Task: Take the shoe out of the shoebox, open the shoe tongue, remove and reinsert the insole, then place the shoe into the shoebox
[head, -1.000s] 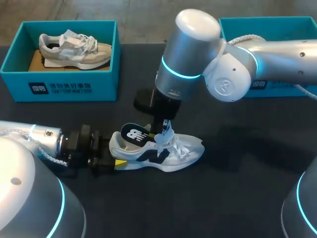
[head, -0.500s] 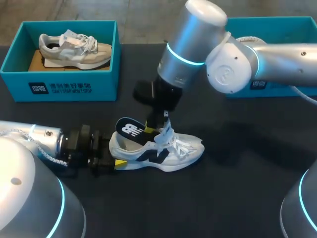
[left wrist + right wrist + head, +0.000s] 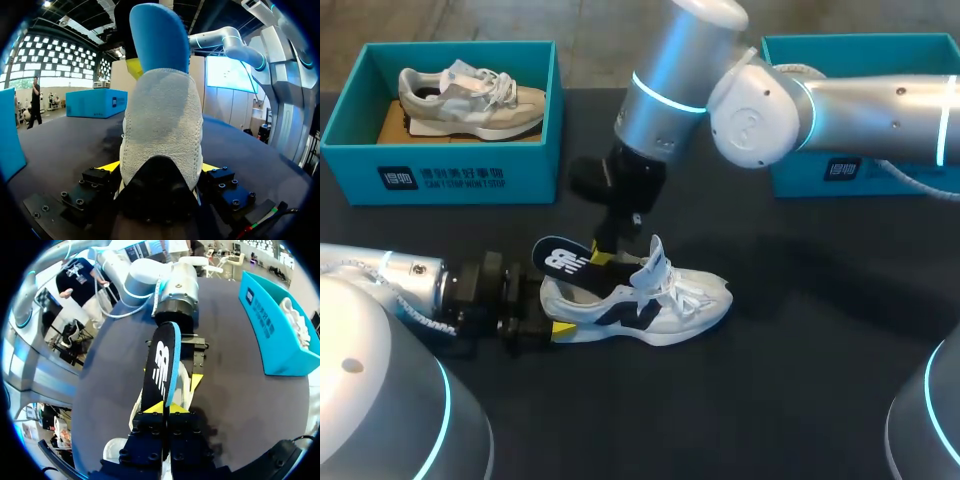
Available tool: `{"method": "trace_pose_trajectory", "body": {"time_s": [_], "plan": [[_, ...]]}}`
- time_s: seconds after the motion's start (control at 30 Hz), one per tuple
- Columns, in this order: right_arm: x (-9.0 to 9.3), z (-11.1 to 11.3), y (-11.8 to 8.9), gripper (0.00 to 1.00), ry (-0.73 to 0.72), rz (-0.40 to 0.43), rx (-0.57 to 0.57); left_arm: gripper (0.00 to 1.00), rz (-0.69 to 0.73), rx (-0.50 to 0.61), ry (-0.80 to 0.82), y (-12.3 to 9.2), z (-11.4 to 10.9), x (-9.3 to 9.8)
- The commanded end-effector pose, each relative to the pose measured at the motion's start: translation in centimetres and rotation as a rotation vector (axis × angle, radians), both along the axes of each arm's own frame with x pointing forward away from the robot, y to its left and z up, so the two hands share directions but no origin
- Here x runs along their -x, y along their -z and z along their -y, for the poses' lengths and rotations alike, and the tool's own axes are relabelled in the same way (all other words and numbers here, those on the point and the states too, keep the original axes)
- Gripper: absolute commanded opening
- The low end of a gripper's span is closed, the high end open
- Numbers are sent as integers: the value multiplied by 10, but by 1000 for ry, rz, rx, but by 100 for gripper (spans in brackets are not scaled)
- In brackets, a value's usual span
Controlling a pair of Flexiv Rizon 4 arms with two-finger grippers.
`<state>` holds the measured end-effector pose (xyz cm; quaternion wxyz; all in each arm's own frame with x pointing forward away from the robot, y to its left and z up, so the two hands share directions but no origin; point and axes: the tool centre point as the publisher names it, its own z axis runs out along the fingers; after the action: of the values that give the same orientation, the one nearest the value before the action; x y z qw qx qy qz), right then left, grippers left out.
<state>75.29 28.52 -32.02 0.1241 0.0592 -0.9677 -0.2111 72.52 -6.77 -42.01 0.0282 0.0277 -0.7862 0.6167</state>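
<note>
A white sneaker (image 3: pixel 655 300) with a dark side logo lies on the black table, toe to the right and tongue standing up. My left gripper (image 3: pixel 548 308) holds its heel from both sides; in the left wrist view the grey heel (image 3: pixel 162 125) fills the gap between the yellow fingertips (image 3: pixel 107 166). My right gripper (image 3: pixel 604 256) hangs over the shoe's opening, shut on the black insole (image 3: pixel 560 260), which rises slanted out of the heel end. In the right wrist view the insole (image 3: pixel 161 365) runs ahead from the shut right gripper (image 3: pixel 164 408). Its blue underside (image 3: pixel 160 35) faces the left wrist.
A teal shoebox (image 3: pixel 350 150) at the back left holds a second grey-white sneaker (image 3: pixel 470 95). Another teal shoebox (image 3: pixel 860 55) stands at the back right, partly behind my right arm. Bare table lies in front of and right of the shoe.
My right gripper has moved left and up with the insole, drawing it farther out of the shoe toward the heel. The left gripper and shoe stay put.
</note>
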Motion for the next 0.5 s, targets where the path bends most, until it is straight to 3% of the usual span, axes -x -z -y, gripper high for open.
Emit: {"method": "trace_pose_trajectory", "body": {"time_s": [0.03, 0.2, 0.27, 0.33, 0.4, 0.5], "plan": [[-4, -9, 4, 0, -13, -18, 5, 0, 1, -1, -3, 4, 1, -1], [-3, -10, 4, 0, -14, -28, 1, 0, 1, -1, -3, 4, 1, -1], [-2, -10, 3, 19, -10, -30, -19, 0, 1, -1, -3, 4, 1, -1], [-1, -9, 2, 32, -11, -37, -23, 0, 1, -1, -3, 4, 1, -1], [-1, -8, 1, 38, -18, -44, -18, 0, 1, -1, -3, 4, 1, -1], [-1, -6, 0, 36, -25, -54, -29, 0, 1, -1, -3, 4, 1, -1]]}}
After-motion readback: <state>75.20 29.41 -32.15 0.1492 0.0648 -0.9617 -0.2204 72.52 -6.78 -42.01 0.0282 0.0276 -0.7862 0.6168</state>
